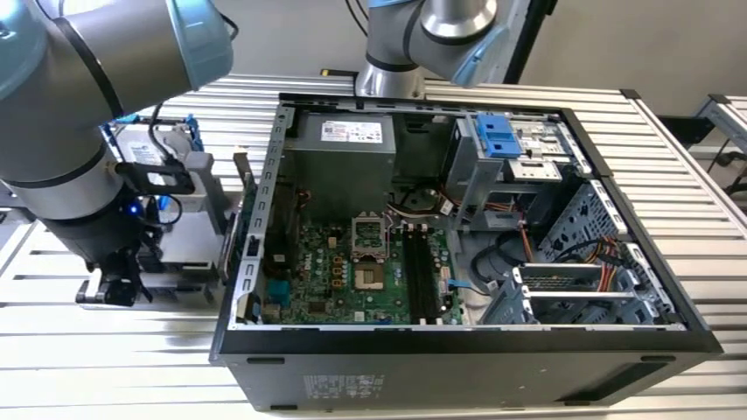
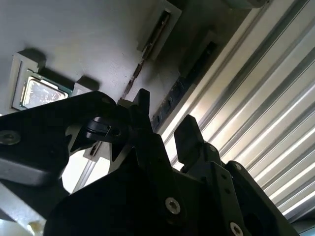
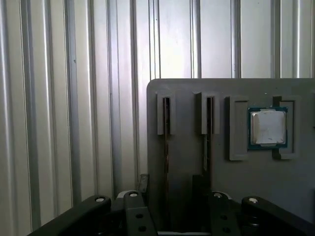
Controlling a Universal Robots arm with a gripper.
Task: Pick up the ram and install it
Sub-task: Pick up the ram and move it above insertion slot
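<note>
Exterior view's left: finds the end effector (image 1: pixel 117 289) low over the desk (image 1: pixel 105 367), beside the open computer case (image 1: pixel 467 376). Seen spread in the second wrist view, pinching nothing. Hovers close over a gray holder (image 3: pixel 187 88), with the ram (image 3: pixel 166 142) standing on edge in its slot, near the processor (image 3: pixel 268 128), not yet lifted out.

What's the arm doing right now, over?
Gripper open above grey holder plate. Ram on edge in the plate, ungripped. Processor chip alongside, well apart.
</note>
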